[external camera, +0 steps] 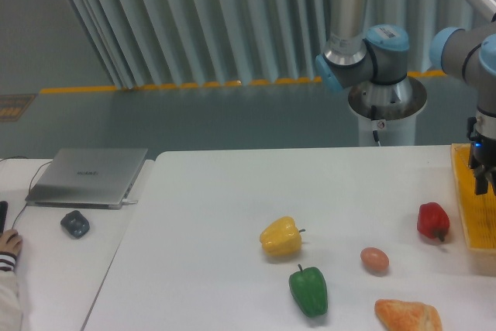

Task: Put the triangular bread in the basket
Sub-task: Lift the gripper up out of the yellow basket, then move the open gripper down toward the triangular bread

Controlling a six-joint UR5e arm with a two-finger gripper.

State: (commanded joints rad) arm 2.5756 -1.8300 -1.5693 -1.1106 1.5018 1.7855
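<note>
Camera view: yellow bell pepper (280, 237) and green pepper (308, 291) lie left of the egg (374, 260). Triangular bread (408, 315) sits just below the egg, outside the basket (470, 215). Gripper (483, 184) hangs over the basket's mesh; its finger spacing cannot be judged.

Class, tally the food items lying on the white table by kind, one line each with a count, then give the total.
Bell peppers: 3 (yellow pepper, green pepper, red pepper)
Egg: 1
Triangular bread: 1
Total: 5
</note>
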